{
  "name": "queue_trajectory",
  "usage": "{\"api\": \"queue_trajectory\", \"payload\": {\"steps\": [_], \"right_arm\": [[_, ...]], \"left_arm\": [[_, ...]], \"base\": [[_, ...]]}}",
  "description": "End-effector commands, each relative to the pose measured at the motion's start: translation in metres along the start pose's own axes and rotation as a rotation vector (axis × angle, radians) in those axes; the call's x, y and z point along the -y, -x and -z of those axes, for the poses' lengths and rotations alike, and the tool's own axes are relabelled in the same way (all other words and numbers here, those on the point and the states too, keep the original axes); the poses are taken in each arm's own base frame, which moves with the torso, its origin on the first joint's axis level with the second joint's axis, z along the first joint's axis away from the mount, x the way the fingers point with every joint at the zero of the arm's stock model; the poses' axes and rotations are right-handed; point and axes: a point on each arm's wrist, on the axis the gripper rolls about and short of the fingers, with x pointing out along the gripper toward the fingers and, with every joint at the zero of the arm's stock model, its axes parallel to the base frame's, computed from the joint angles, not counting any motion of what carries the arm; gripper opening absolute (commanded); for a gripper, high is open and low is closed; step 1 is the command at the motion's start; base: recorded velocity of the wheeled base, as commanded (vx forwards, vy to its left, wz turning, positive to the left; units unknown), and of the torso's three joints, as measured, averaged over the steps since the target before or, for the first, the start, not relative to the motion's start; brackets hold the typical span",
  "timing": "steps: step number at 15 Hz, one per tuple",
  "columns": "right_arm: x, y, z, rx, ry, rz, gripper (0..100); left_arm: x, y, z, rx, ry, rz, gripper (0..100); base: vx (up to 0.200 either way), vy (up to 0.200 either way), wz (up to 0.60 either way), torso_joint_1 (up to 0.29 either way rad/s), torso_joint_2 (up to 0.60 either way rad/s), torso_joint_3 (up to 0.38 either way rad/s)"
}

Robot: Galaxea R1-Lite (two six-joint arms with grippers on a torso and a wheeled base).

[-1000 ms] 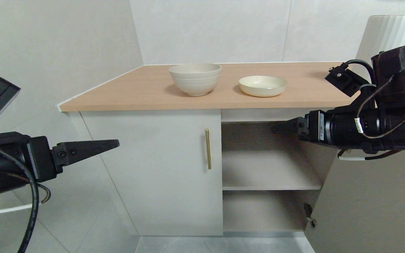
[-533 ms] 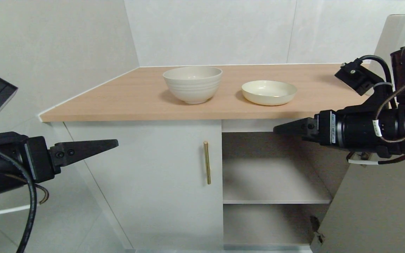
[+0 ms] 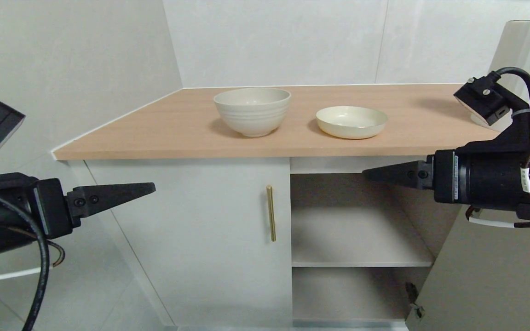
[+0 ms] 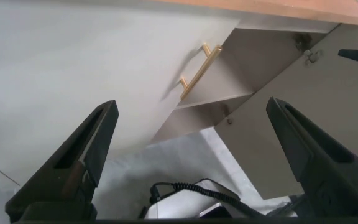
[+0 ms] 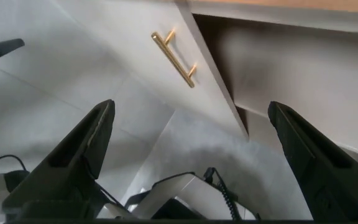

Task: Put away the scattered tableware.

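A deep ribbed cream bowl [image 3: 252, 111] and a shallow cream plate [image 3: 351, 122] stand side by side on the wooden countertop [image 3: 164, 133]. My left gripper [image 3: 150, 187] hangs open at the left, below counter height, in front of the shut cabinet door [image 3: 191, 230]. My right gripper [image 3: 368, 174] is open at the mouth of the open right compartment, just under the counter edge and below the plate. Both wrist views show the fingers wide apart with nothing between them: left gripper [image 4: 191, 106], right gripper [image 5: 191, 107].
The shut door carries a gold bar handle [image 3: 271, 213] [image 4: 199, 67] [image 5: 174, 57]. The open compartment has a middle shelf [image 3: 357, 234] and a bottom level. Its door [image 3: 490, 276] stands swung out at the right. A white ribbed object [image 3: 522, 46] sits at the counter's far right.
The head view shifted early on, so the cabinet sits lower in the picture. Since then my right arm has drawn back slightly to the right. The left arm, bowl and plate have not moved.
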Motion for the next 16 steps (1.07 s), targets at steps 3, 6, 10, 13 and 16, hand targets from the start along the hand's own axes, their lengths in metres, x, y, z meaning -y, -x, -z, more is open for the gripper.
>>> {"api": "queue_trajectory", "payload": {"steps": [3,6,10,13,16], "right_arm": [[0.0,-0.001,0.001,-0.003,0.001,0.0,100],[0.001,-0.004,0.002,-0.009,-0.001,0.004,100],[0.004,-0.012,0.002,-0.011,0.017,0.012,100],[0.009,-0.022,-0.002,0.028,0.018,0.018,100],[0.025,-0.041,-0.014,0.064,0.046,0.081,100]], "left_arm": [[-0.001,-0.003,0.001,-0.015,0.005,0.002,100],[-0.002,-0.005,0.001,-0.02,0.009,0.0,100],[-0.007,-0.019,-0.004,-0.041,0.017,-0.009,100],[-0.009,-0.037,-0.013,-0.057,0.019,0.001,100],[-0.008,-0.072,-0.041,-0.054,0.071,0.019,100]], "base": [[0.0,0.0,0.0,0.054,-0.24,-0.227],[0.0,0.0,0.0,0.163,-0.44,-0.299],[0.0,0.0,0.0,0.173,-0.5,-0.29],[0.0,0.0,0.0,0.189,-0.48,-0.287],[0.0,0.0,0.0,0.08,-0.18,-0.111]]}}
